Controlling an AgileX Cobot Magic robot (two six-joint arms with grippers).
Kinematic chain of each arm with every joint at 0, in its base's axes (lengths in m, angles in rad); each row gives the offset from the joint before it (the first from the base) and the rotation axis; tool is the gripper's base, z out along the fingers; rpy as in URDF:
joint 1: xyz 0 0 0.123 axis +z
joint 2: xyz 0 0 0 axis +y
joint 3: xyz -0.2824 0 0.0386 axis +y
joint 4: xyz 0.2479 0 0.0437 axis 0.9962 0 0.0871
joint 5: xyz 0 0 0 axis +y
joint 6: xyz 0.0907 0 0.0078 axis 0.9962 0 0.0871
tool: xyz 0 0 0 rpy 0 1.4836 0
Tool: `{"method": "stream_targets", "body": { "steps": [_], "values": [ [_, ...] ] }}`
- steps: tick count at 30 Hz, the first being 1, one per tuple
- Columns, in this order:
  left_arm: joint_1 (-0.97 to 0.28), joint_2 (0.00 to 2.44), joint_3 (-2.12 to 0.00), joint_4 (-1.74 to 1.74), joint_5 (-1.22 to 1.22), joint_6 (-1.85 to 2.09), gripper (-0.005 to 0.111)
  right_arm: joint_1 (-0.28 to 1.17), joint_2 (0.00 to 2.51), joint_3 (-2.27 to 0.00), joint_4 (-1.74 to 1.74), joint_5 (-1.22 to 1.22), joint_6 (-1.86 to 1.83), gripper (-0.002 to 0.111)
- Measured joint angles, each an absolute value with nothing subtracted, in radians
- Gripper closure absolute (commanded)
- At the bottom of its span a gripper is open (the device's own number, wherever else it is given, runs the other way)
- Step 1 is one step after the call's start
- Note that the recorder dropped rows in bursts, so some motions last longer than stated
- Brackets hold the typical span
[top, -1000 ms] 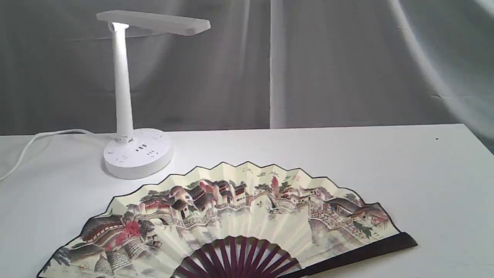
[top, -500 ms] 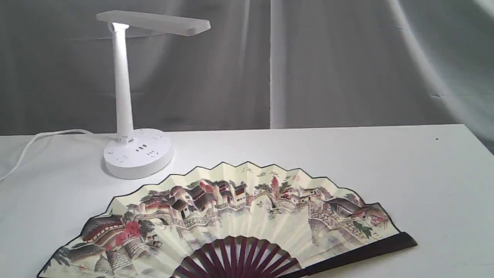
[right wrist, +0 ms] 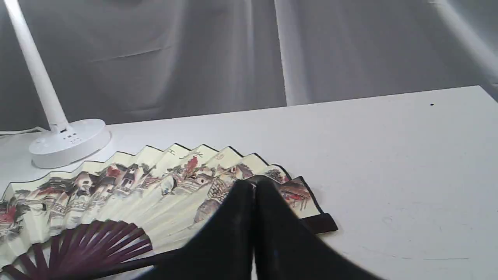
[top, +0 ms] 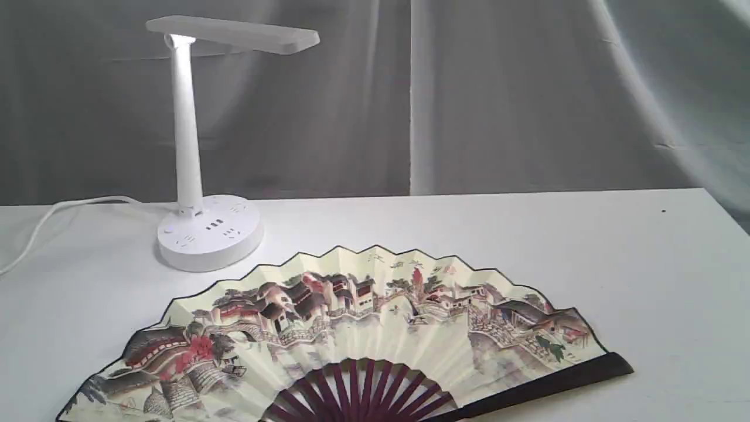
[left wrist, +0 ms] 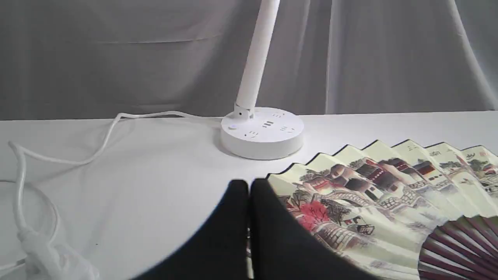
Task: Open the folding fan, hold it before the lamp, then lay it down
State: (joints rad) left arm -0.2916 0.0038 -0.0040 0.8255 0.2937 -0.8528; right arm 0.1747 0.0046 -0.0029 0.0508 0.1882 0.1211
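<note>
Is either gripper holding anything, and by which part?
Nothing held. The left gripper and right gripper are shut empty; the open cream paper fan with maroon ribs lies on the white table.

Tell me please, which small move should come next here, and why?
Probably just park both arms; nothing more seems needed. The folding fan lies spread open, flat on the table near the lamp. The left gripper and the right gripper have their fingers shut on nothing, and neither appears in the exterior view.
</note>
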Motion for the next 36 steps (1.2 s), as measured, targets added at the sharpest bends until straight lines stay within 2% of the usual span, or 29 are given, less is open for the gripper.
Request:
{"method": "stream_targets", "body": {
  "steps": [16, 22, 27, 31, 36],
  "values": [
    [-0.292, 0.004, -0.004, 0.816, 0.292, -0.853, 0.107, 0.175, 0.005, -0.003, 0.055, 0.190, 0.123, 0.108],
    [-0.292, 0.004, -0.004, 0.427, 0.251, -0.710, 0.107, 0.175, 0.005, -0.003, 0.055, 0.190, 0.123, 0.108],
    [-0.286, 0.004, -0.004, 0.000, 0.179, -0.159, 0.107, 0.175, 0.005, -0.003, 0.055, 0.190, 0.123, 0.108],
    [-0.222, 0.004, -0.004, -0.066, 0.186, 0.011, 0.107, 0.175, 0.005, -0.003, 0.055, 0.190, 0.123, 0.108],
    [-0.091, 0.004, -0.004, -0.053, 0.232, -0.022, 0.107, 0.175, 0.005, -0.003, 0.055, 0.190, 0.123, 0.108]
  ]
}}
